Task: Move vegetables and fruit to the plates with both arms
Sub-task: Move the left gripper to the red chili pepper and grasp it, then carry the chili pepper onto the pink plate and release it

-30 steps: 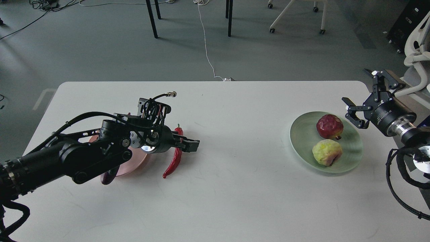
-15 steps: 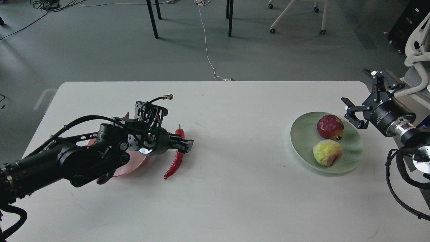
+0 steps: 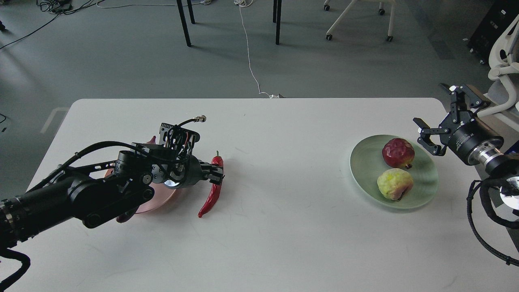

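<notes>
The red chili pepper (image 3: 209,198) lies on the white table (image 3: 284,243), just right of the pink plate (image 3: 156,202). My left arm hides most of that plate. The eggplant lies across the pink plate, with only its dark end (image 3: 121,218) and pale stem tip (image 3: 152,140) showing. My left gripper (image 3: 218,174) is low over the chili's upper half; its fingers are dark and foreshortened. The mint green plate (image 3: 365,170) holds the dark red fruit (image 3: 398,152) and the yellow-green fruit (image 3: 394,183). My right gripper (image 3: 440,117) is open and empty, right of that plate.
The table's far edge runs behind both plates, and its right edge lies close under my right arm. Chair legs (image 3: 182,22), a white cable (image 3: 249,56) and an office chair (image 3: 502,61) are on the floor beyond the table.
My left gripper has drawn back to the left and lower, from past the chili to right over it. The chili, both fruits and my right arm have stayed put.
</notes>
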Available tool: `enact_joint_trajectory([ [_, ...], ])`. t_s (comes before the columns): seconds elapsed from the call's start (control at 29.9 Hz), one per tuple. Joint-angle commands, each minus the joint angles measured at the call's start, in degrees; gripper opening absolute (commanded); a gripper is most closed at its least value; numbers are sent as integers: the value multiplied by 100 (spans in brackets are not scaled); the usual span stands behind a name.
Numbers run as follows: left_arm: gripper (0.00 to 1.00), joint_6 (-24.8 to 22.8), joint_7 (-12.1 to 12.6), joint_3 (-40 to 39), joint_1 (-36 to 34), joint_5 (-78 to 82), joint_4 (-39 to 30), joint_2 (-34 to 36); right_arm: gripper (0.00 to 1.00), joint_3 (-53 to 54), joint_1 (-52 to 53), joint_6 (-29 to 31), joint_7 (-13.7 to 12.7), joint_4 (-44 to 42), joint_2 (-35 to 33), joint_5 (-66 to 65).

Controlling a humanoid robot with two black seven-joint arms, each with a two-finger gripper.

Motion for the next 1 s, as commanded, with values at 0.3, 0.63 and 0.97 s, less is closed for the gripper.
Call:
enact_joint_trajectory([
  [0.3, 3, 22, 0, -145, -199, -105, -95, -3, 97, 9, 16, 0, 0, -1, -9, 0],
  [0.63, 4, -150, 18, -171, -796, -650, -596, 435, 97, 18, 24, 0, 0, -10, 0, 0],
  [0.97, 6, -150, -131, -22, -753, -633, -737, 1420, 97, 18, 24, 0, 0, -10, 0, 0],
])
